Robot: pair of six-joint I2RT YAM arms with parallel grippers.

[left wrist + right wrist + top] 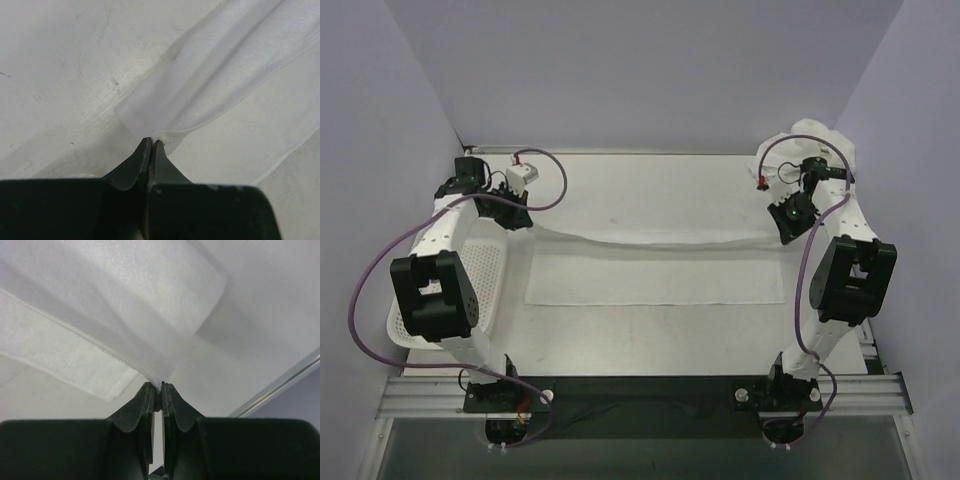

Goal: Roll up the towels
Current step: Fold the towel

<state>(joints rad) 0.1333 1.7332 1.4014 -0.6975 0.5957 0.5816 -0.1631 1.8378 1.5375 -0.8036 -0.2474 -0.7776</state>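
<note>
A white towel (655,272) lies spread on the table, its far edge lifted and sagging between my two grippers. My left gripper (525,222) is shut on the far left corner; in the left wrist view the towel (220,75) runs away from the pinched jaws of that gripper (152,142). My right gripper (786,232) is shut on the far right corner; in the right wrist view the towel (125,305) hangs folded from the closed tips of that gripper (160,386). The near part of the towel rests flat on the table.
A white perforated basket (490,275) stands at the left under my left arm. More white towels (820,135) are piled at the far right corner. A metal rail (650,390) runs along the table's near edge.
</note>
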